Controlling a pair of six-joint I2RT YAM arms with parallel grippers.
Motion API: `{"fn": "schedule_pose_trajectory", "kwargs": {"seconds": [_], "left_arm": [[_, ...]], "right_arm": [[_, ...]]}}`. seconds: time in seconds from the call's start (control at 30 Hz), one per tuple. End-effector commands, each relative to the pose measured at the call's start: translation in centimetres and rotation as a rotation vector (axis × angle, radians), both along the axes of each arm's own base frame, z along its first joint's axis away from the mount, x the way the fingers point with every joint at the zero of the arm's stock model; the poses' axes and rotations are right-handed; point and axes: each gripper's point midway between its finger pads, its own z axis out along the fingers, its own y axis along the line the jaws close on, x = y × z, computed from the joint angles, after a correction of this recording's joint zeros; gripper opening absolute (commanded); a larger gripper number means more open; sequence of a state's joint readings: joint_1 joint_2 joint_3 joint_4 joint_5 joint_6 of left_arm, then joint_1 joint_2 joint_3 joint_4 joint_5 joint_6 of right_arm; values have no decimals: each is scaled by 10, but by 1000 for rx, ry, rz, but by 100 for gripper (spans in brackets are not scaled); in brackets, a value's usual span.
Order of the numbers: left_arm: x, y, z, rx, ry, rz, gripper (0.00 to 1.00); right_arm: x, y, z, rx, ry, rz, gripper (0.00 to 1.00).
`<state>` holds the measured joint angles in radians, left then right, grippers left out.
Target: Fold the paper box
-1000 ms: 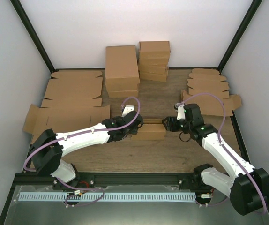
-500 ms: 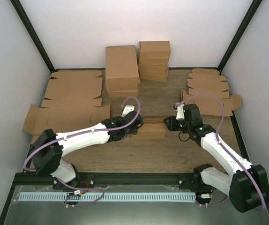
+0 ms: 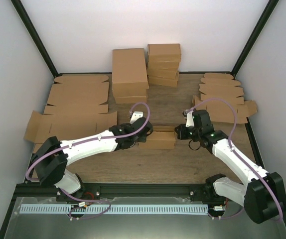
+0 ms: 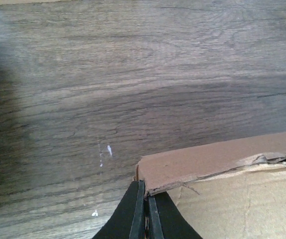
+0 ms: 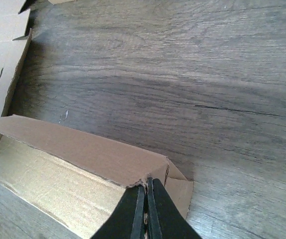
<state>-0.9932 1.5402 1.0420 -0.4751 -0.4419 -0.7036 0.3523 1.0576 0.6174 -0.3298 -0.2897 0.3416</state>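
Though light and thin-walled, the paper box point(image 3: 159, 140) seems easily crushed, so rim edges suit gripping; overhead, it lies between left arm point(image 3: 88, 143) and right arm point(image 3: 232, 155), both stretched low inward. Left wrist: the left gripper point(image 4: 144, 186) pinches its corner. Right wrist: the right gripper point(image 5: 145, 183) pinches the end wall's rim.

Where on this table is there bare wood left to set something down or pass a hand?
Bare wood lies between the paper box and the near rail, and between it and the back box stacks. Crowded: flat sheets on the left, blanks at the right rear, the left gripper and right gripper pinching the box's ends.
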Motion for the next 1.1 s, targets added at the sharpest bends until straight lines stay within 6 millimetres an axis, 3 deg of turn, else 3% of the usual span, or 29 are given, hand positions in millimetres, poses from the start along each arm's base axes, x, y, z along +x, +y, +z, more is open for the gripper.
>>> {"fn": "schedule_pose_trajectory", "kwargs": {"seconds": [0.0, 0.27, 0.6, 1.07], "left_arm": [[2, -1, -2, 24, 9, 3, 4], [2, -3, -3, 50, 3, -17, 4], [1, -6, -3, 57, -7, -18, 4], [-2, -10, -5, 57, -17, -19, 4]], "right_arm": [[-7, 10, 9, -3, 86, 1, 1], [-16, 15, 8, 1, 209, -59, 1], [-12, 18, 27, -2, 236, -88, 5], [-27, 24, 14, 51, 325, -163, 5]]}}
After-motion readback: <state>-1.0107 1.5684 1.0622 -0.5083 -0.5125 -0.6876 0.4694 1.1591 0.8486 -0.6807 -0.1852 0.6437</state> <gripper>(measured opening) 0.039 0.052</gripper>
